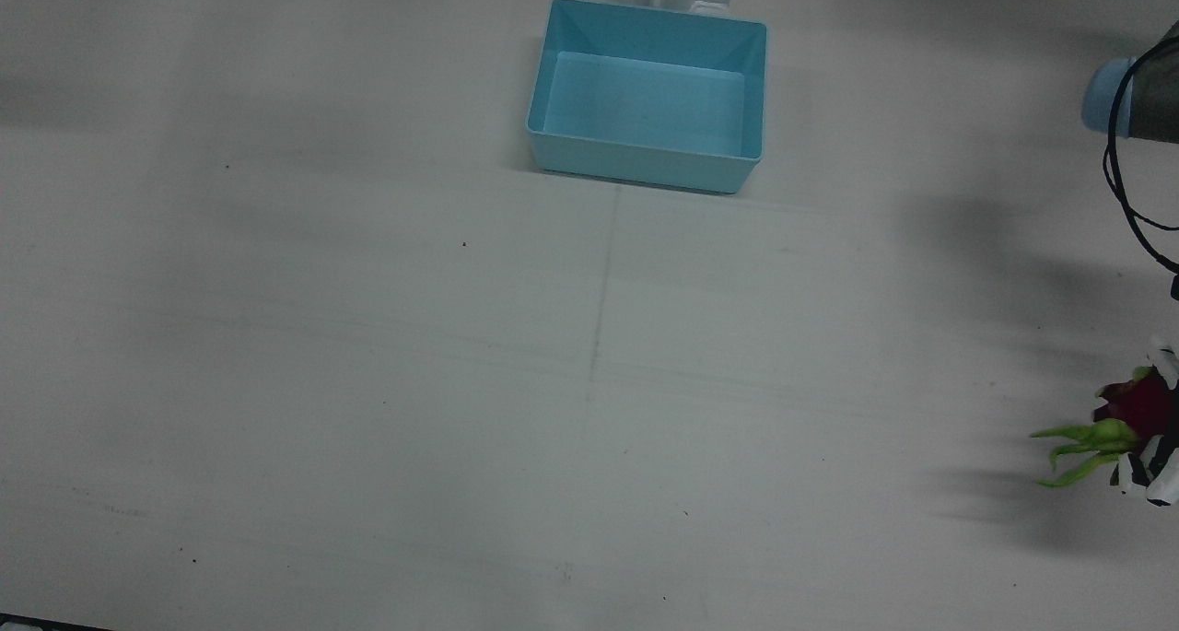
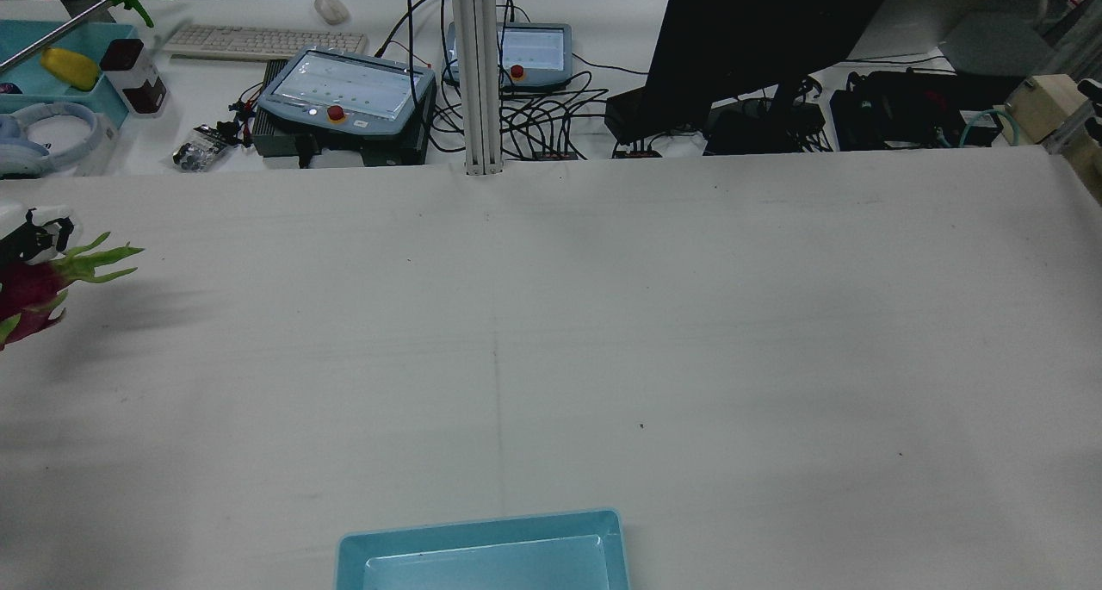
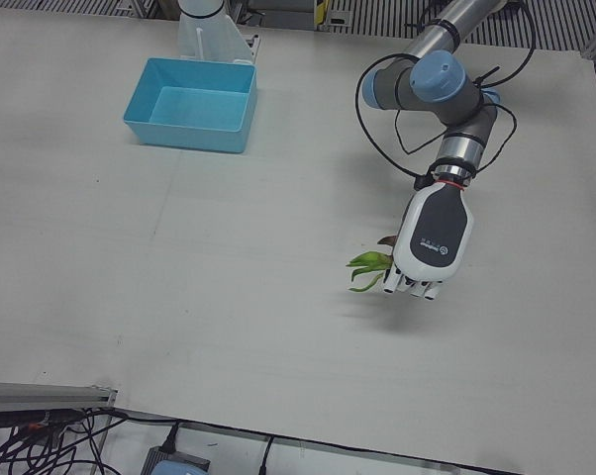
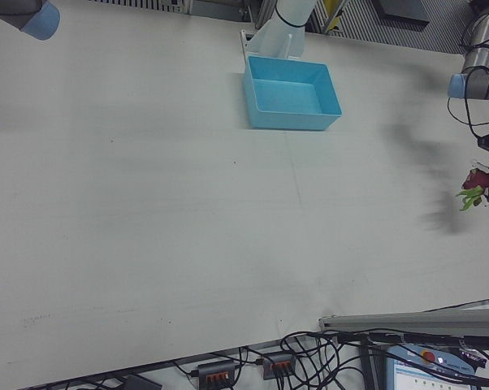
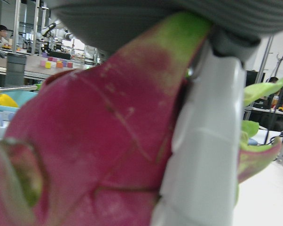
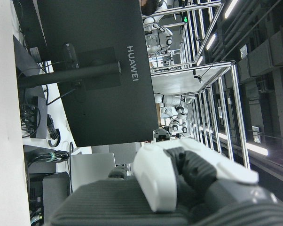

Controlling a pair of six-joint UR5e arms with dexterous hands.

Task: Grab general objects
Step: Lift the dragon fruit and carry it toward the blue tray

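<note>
A red dragon fruit [image 3: 370, 265] with green leaf tips is held in my left hand [image 3: 432, 237], whose fingers are closed around it. The hand holds it above the white table, about halfway from the table's middle to its edge on my left side; its shadow lies apart from it. The fruit also shows at the right edge of the front view [image 1: 1138, 410], at the left edge of the rear view [image 2: 26, 288], and fills the left hand view [image 5: 94, 141], with a white finger [image 5: 202, 155] pressed on it. My right hand [image 6: 188, 174] shows only in its own view, away from the table; its pose is unclear.
An empty light-blue bin [image 1: 645, 166] stands at the table's middle on the robot's side, also in the left-front view [image 3: 184, 134]. Beyond the table's far edge are a monitor [image 2: 758, 39], control pendants [image 2: 344, 90] and cables. The right arm's elbow [image 4: 33, 16] is off at the corner.
</note>
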